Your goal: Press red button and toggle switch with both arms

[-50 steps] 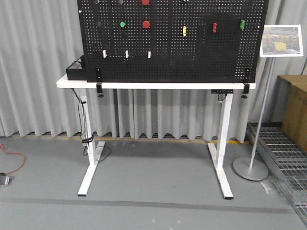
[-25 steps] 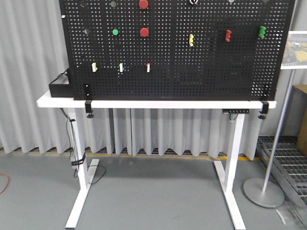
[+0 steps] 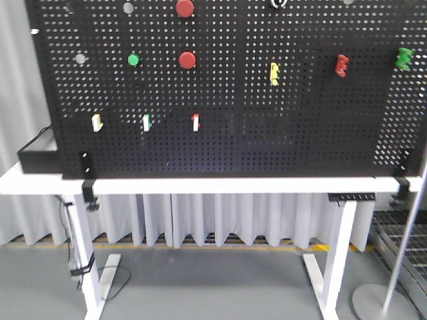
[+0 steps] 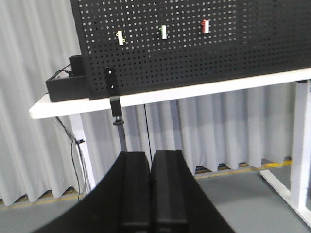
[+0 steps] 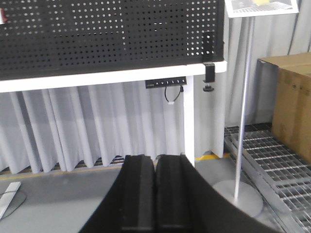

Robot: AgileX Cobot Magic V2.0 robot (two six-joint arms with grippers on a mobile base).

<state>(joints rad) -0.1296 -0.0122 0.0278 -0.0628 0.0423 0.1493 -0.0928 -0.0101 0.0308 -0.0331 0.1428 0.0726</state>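
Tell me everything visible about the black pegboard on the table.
The black pegboard is a matte perforated panel standing upright along the white table, its top out of frame. Black clamps grip its lower corners to the tabletop. Mounted on it: two red buttons, one green button, three small switches in a row, and yellow, red and green handles.

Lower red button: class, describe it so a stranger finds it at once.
Find the black pegboard standing on the white table. Left of its middle, the lower red button sits directly under another red button. Only the lower one is level with a smaller green button.
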